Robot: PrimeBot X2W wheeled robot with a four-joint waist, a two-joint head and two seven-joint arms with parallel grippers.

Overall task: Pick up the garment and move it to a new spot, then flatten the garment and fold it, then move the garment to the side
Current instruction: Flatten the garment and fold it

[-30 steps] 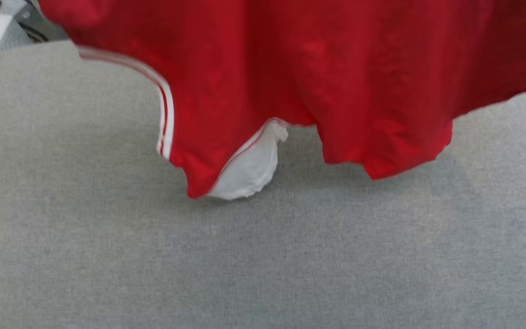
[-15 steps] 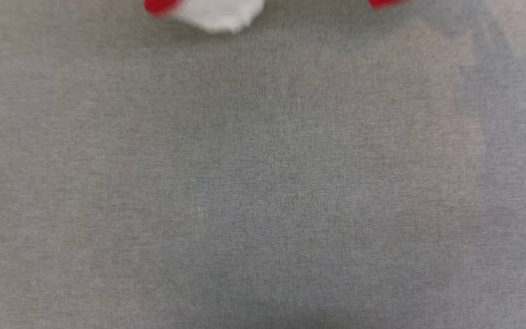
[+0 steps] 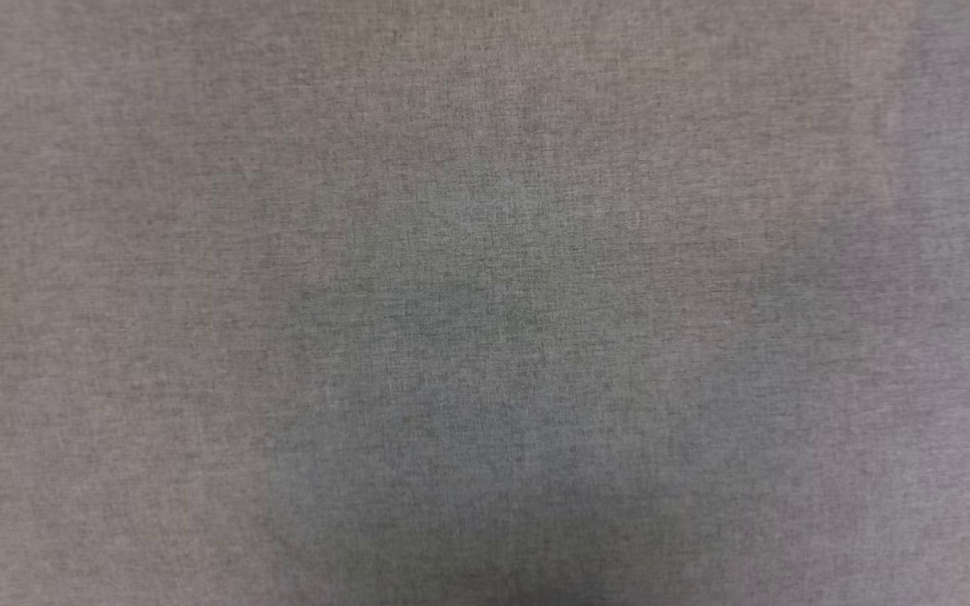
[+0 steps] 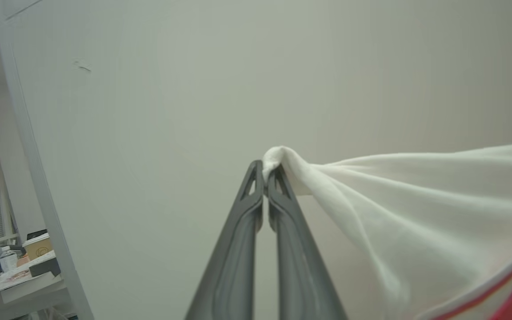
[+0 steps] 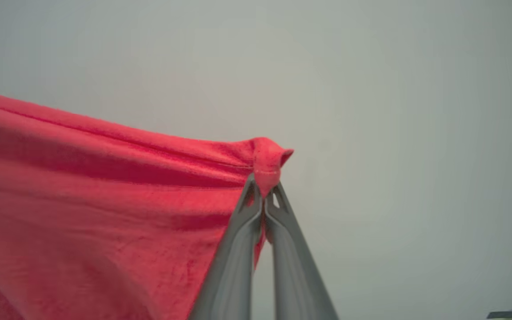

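Fabric is pinched at both ends! The left end effector (image 4: 265, 171) is seen clamped narrow, its long dark tapered fingers closed on a bunched tip of the garment (image 4: 416, 200): soft white sleeve cloth, drawn sideways in taut folds and edged with red-and-white striped trim (image 4: 496, 289). The right end effector (image 5: 265, 191) is likewise closed, with a puckered, stitched red corner gripped between its fingers and matte red cloth stretched away in long creases. Both grips are held up against a plain pale wall (image 4: 171, 89). In the head view, a finely woven grey counter (image 3: 485, 303) is shown.
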